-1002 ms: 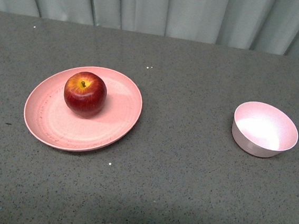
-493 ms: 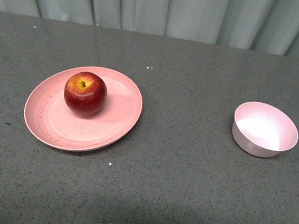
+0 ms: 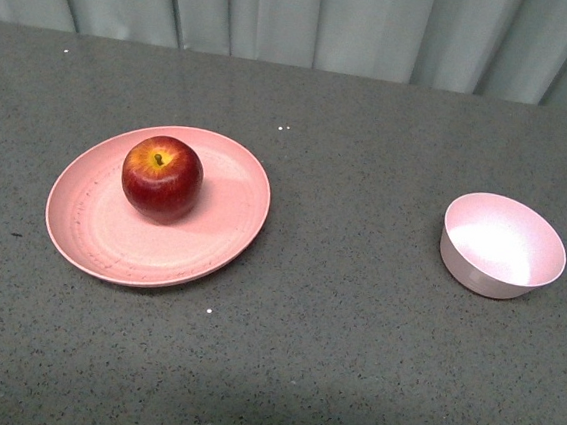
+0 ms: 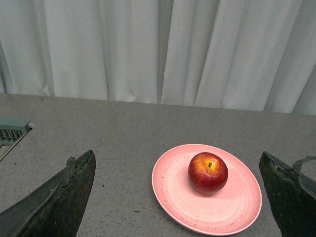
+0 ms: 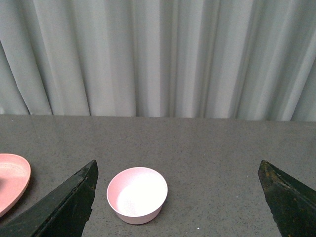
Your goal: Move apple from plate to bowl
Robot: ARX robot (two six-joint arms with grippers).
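No change: the glossy dark-red apple (image 3: 161,178) rests on the wide salmon-pink plate (image 3: 100,240); left gripper (image 4: 175,158) and right gripper (image 5: 177,165) gape empty, so the task is unstarted.

No words to read, no numbers, no labels, faint dark marks on the plate (image 4: 174,190) look like speckles, maybe scratches.
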